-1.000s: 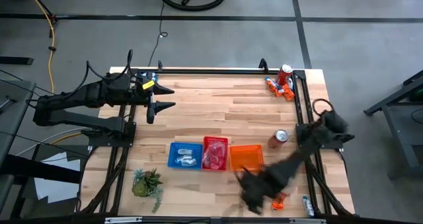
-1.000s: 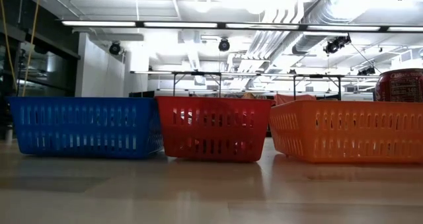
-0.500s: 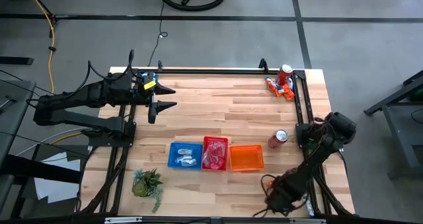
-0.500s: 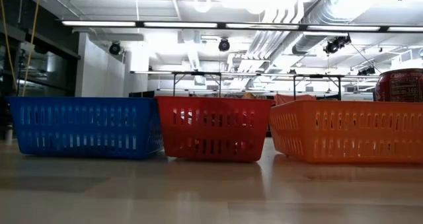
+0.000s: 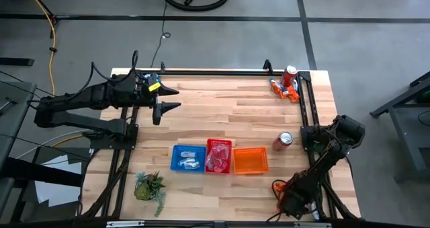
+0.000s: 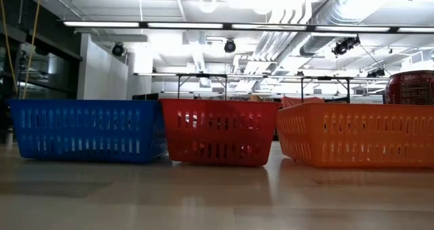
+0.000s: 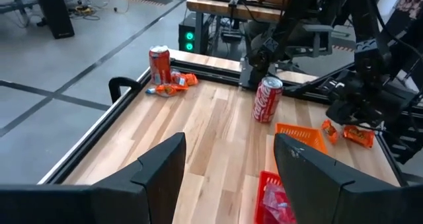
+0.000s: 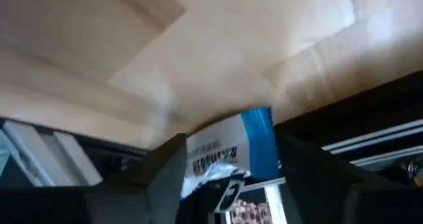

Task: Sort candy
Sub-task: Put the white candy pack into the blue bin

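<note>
Candy is spread out: a pile by a red can at the far right corner, orange packets near the near right corner, and a blue/silver packet at the right edge. My right gripper hovers low over that near right corner, open. In its wrist view the blue/silver packet shows in the gap between the fingers, lying flat at the table's edge; I cannot tell whether they reach it. My left gripper waits open over the far left of the table.
Blue, red and orange baskets stand in a row near the near edge; the blue and red ones hold candy. A red can stands right of them. A small plant sits near left. Bare wood fills the middle.
My right gripper has swung away from the orange basket toward the table's near right corner, moving fast at first, then slowing and shifting slightly right. The left arm has kept still.
</note>
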Motion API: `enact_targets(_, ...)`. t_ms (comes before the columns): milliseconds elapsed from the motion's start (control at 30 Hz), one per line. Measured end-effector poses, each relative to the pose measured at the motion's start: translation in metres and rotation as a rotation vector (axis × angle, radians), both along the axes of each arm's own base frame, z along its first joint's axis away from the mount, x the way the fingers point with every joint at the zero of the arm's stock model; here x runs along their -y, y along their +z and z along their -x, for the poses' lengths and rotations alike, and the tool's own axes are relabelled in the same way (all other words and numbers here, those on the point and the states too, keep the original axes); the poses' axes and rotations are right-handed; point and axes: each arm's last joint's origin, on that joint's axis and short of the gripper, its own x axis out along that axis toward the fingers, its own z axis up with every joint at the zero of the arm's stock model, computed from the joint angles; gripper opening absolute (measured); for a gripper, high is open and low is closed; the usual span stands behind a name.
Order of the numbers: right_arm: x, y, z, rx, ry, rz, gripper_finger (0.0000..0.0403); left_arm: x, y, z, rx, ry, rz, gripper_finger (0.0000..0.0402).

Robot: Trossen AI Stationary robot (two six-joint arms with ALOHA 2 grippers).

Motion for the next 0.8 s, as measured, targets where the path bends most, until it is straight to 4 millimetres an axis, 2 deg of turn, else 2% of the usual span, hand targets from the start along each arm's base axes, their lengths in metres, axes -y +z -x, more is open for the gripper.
enact_targets(67,0.001,0.0,-0.001,0.021,0.011,0.014,0.0173,-0.001,0.0,0.0,0.001,0.018,-0.005,0.0218)
enact_targets(167,-0.001,0.003,-0.003,0.062,0.035,0.037,0.0055,-0.001,0.001,0.0,0.007,0.048,-0.016,0.0218)
enact_targets(200,-0.003,0.006,-0.004,0.074,0.046,0.037,0.0029,-0.002,0.001,0.0,0.012,0.055,-0.018,0.0218)
enact_targets(233,-0.005,0.009,-0.005,0.075,0.052,0.034,0.0019,-0.002,0.002,0.0,0.02,0.059,-0.02,0.0218)
enact_targets(367,-0.012,0.041,-0.01,0.076,0.136,0.064,0.0008,-0.002,0.004,0.003,0.033,0.061,-0.044,0.0218)
enact_targets(533,-0.002,0.107,-0.033,0.232,0.172,0.18,0.0003,-0.003,0.008,0.011,0.039,0.123,-0.125,0.0218)
enact_targets(667,0.023,0.151,-0.075,0.637,0.079,0.37,0.0002,-0.006,0.011,0.018,0.049,0.176,-0.156,0.0218)
enact_targets(800,0.062,0.167,-0.134,1.007,-0.099,0.605,0.0001,-0.007,0.011,0.019,0.055,0.152,-0.121,0.0218)
